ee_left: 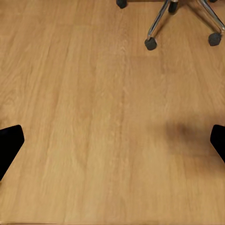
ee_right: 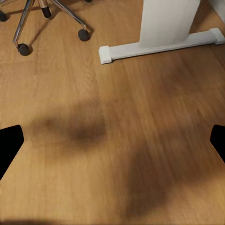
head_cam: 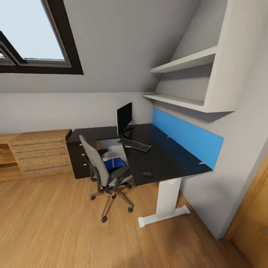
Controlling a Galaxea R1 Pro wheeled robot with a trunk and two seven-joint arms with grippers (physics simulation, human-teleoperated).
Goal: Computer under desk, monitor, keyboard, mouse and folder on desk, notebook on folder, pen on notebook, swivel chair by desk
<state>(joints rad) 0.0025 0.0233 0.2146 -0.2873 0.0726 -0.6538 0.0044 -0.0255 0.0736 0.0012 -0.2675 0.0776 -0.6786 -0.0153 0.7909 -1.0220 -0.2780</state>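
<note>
The black-topped desk point(head_cam: 167, 156) with its blue back panel stands against the right wall. On it are the monitor point(head_cam: 124, 118), the keyboard point(head_cam: 136, 145) in front of it, and the small black mouse point(head_cam: 147, 174) near the front edge. The grey swivel chair point(head_cam: 102, 167) is pulled up to the desk, and the blue folder point(head_cam: 113, 163) lies on its seat. A pale grey surface shows under the desk; I cannot tell if it is the computer. The notebook and pen are out of view. My left gripper point(ee_left: 114, 143) and right gripper point(ee_right: 114, 143) hang open over bare floor.
A light wood chest point(head_cam: 41, 152) stands at the back wall under the skylight point(head_cam: 37, 37). White shelves point(head_cam: 186, 61) hang above the desk, and an oak door point(head_cam: 253, 223) is at the right. The chair's chrome base point(ee_left: 183, 18) and the desk's white foot point(ee_right: 159, 44) lie ahead of the grippers.
</note>
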